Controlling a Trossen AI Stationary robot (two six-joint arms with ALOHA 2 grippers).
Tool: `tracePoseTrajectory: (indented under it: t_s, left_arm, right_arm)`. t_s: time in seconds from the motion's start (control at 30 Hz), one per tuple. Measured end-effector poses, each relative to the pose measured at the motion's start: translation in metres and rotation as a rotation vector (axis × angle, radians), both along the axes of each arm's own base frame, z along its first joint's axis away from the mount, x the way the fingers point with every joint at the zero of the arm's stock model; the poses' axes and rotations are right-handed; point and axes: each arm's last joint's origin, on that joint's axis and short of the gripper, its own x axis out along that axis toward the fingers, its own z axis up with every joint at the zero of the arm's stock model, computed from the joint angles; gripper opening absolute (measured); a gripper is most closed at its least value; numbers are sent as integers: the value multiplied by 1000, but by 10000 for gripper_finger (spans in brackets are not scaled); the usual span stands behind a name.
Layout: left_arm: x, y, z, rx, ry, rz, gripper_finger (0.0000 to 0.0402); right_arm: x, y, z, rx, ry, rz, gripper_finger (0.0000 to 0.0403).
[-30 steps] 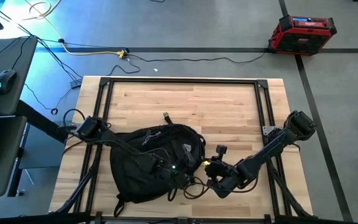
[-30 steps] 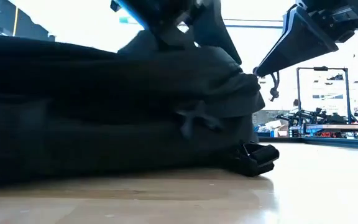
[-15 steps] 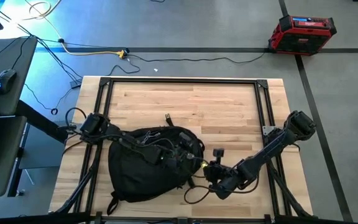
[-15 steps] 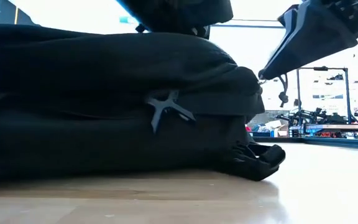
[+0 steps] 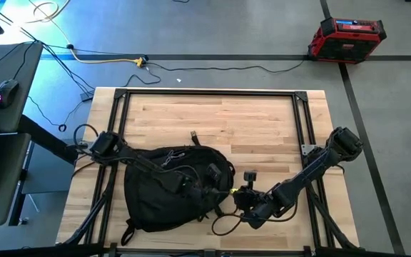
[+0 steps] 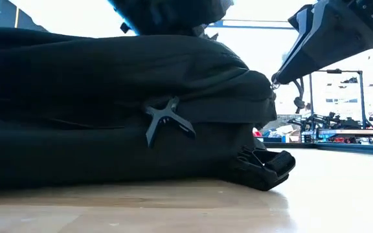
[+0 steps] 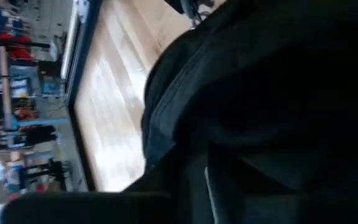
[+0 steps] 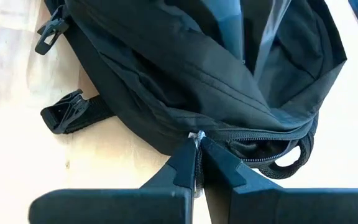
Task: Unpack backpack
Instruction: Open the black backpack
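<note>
The right gripper [image 8: 196, 163] had its jaws pressed together on a small pale zipper pull [image 8: 196, 137] at the backpack's seam, with almost no gap between the fingers, while the left gripper [image 5: 207, 187] was buried against the black fabric on top of the bag, and whether its jaws were apart or together could not be told. The table [image 5: 262, 121], a pale wooden slab inside a black frame, carried the backpack [image 5: 170, 187] on its near left part, lying flat with its rounded body slumped and creased. It looked soft and limp, likely to fold and drag rather than hold shape, and fairly light unless still packed, which the partly unzipped cloth still hid. The fabric itself seemed a poor place to grip, since it would bunch and slide. The zipper pulls appeared the best hold, with the other arm pinning the body so the teeth could run. A strap with a black buckle [image 8: 64, 112] lay loose on the wood beside the bag, and a grey cross-shaped pull [image 6: 166, 120] hung on its side in the low view.
</note>
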Motion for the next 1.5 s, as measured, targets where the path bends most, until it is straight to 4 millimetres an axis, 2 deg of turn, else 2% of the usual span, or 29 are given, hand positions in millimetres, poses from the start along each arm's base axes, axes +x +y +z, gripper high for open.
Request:
tracePoseTrajectory:
  t_s: [0.33, 0.43, 0.53, 0.7, 0.8, 0.93, 0.97, 1.33, 1.5]
  left_arm:
    - [-4, -35, 18, -14, -47, -87, 191]
    - [-8, -44, 19, -16, -30, -154, 213]
    - [-8, -49, 19, -64, -5, -241, 216]
    - [4, -43, 10, -81, -38, -235, 181]
    - [10, -40, 3, -82, -36, -242, 125]
    - [15, -34, -4, -82, -29, -226, 26]
    - [16, -31, -4, -76, -38, -202, 14]
    - [20, -16, 4, 119, -173, 72, 0]
    - [14, -3, 12, 179, -165, 175, 0]
  right_arm:
    - [0, 0, -1, 3, 7, 3, 0]
    - [0, 0, -1, 6, 9, 5, 0]
    - [0, 1, -1, 11, 12, 8, 0]
    - [0, 0, -1, 3, 6, -1, 0]
    - [0, 0, 0, 1, 4, -3, 0]
    - [0, -1, 0, -3, 3, -2, 0]
    - [0, -1, 0, -3, 3, -2, 0]
    - [0, 0, 0, 3, 2, 0, 0]
    - [0, 0, 0, 7, 5, 2, 0]
